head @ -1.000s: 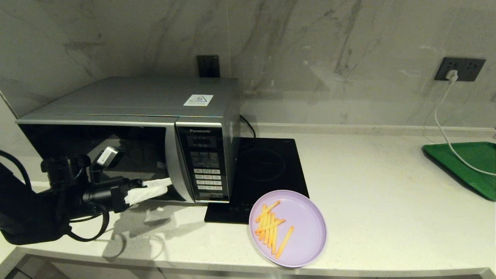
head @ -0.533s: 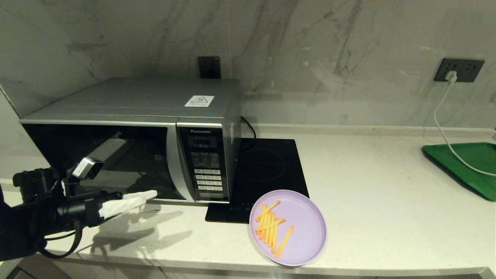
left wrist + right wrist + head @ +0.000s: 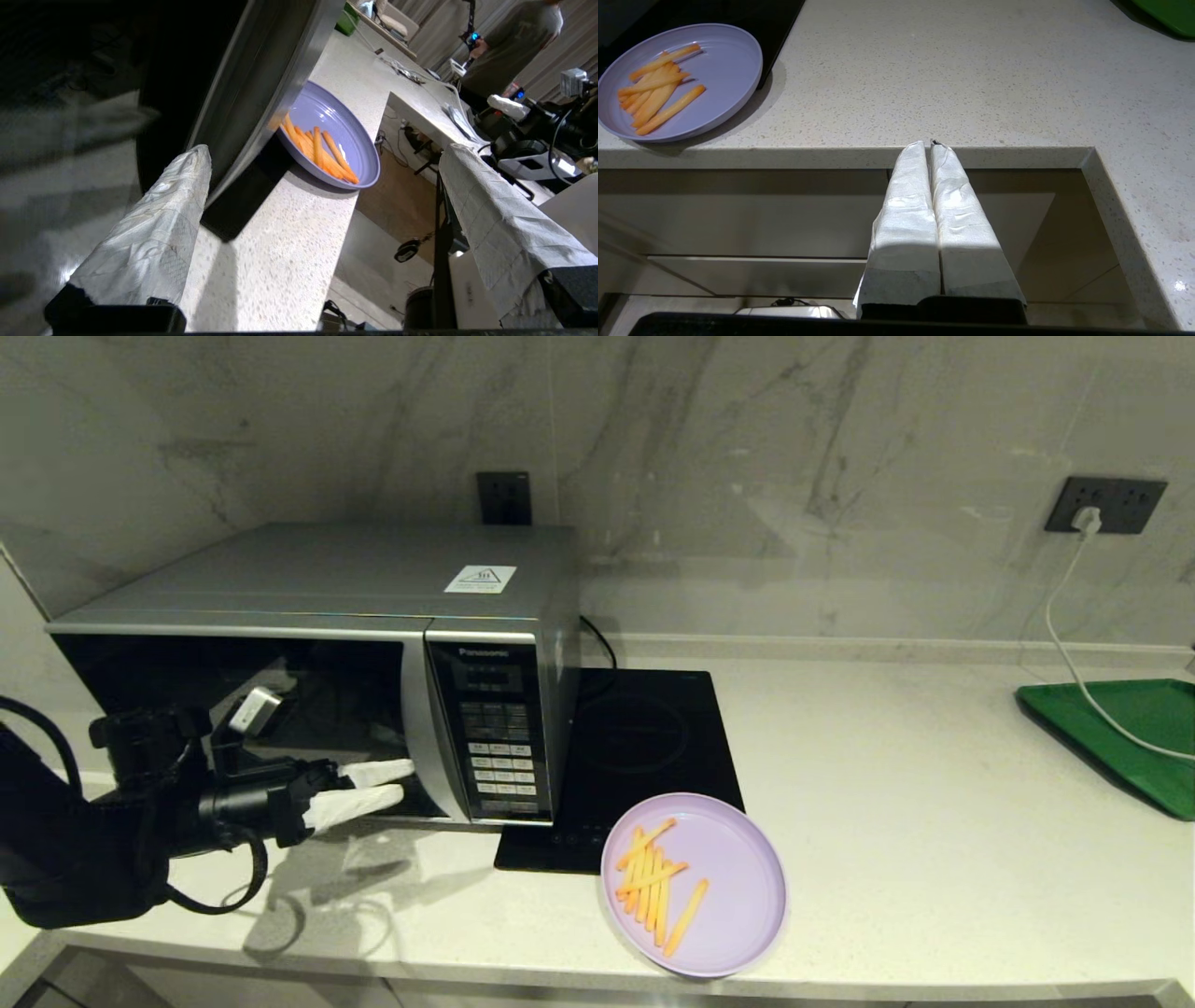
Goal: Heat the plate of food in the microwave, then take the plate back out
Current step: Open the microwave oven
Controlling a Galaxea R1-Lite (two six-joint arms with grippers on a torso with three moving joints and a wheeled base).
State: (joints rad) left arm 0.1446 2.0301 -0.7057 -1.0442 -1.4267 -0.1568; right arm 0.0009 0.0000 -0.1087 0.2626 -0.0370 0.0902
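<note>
Left gripper (image 3: 378,784) at the front of the microwave (image 3: 327,663), low against the dark glass door, near the silver strip beside the keypad; its white-wrapped fingers (image 3: 154,242) stand apart with nothing between them. Microwave door shut; the unit sits at the left end of the counter (image 3: 934,859). Just to its right, a flat black hob (image 3: 644,747). The plate (image 3: 738,896) of fries (image 3: 653,887) rests on the counter near the front edge, overlapping the hob's front corner. Green tray (image 3: 1120,737) far right, with a white cable (image 3: 1074,644) running from the wall socket across it. Right gripper (image 3: 930,144) parked below the counter edge, fingers pressed together, empty.
</note>
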